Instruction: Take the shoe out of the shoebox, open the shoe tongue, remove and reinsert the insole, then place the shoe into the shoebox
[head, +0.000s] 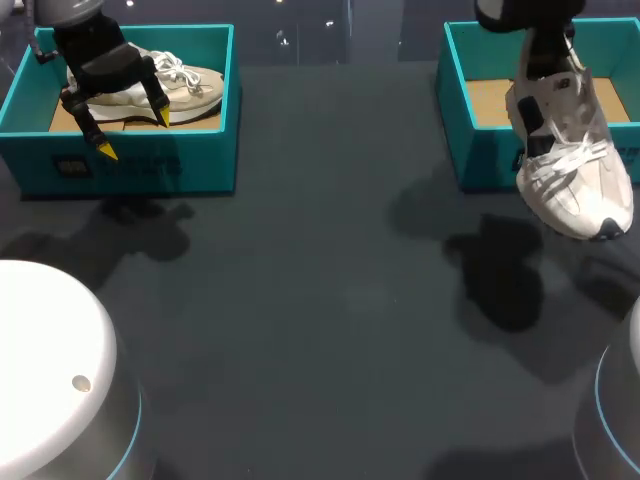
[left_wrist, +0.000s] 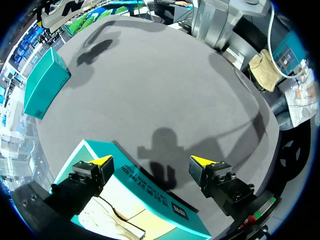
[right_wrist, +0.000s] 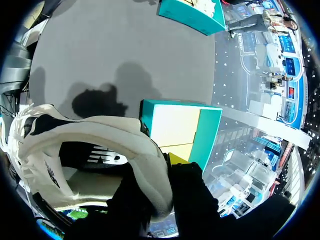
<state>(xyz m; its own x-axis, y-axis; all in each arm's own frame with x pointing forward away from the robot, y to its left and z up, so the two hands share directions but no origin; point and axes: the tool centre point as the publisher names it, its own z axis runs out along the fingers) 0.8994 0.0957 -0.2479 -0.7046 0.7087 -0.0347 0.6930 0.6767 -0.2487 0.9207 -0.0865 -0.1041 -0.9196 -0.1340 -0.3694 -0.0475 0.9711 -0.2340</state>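
A white sneaker (head: 572, 160) hangs toe-down in front of the right teal shoebox (head: 462, 120). My right gripper (head: 547, 68) is shut on its heel collar. In the right wrist view the collar (right_wrist: 145, 150) is pinched between the dark fingers of my right gripper (right_wrist: 161, 172), with the shoebox (right_wrist: 181, 129) just ahead. A beige sneaker (head: 175, 85) lies in the left teal shoebox (head: 130, 165). My left gripper (head: 133, 133) hovers over that box's front part, open and holding nothing. In the left wrist view, my left gripper (left_wrist: 152, 162) spans the box's front wall (left_wrist: 150, 192), with the beige sneaker (left_wrist: 107, 220) below it.
The dark table (head: 330, 300) stretches between and in front of the two boxes. Two white robot bases stand at the near corners (head: 50, 370) (head: 615, 420).
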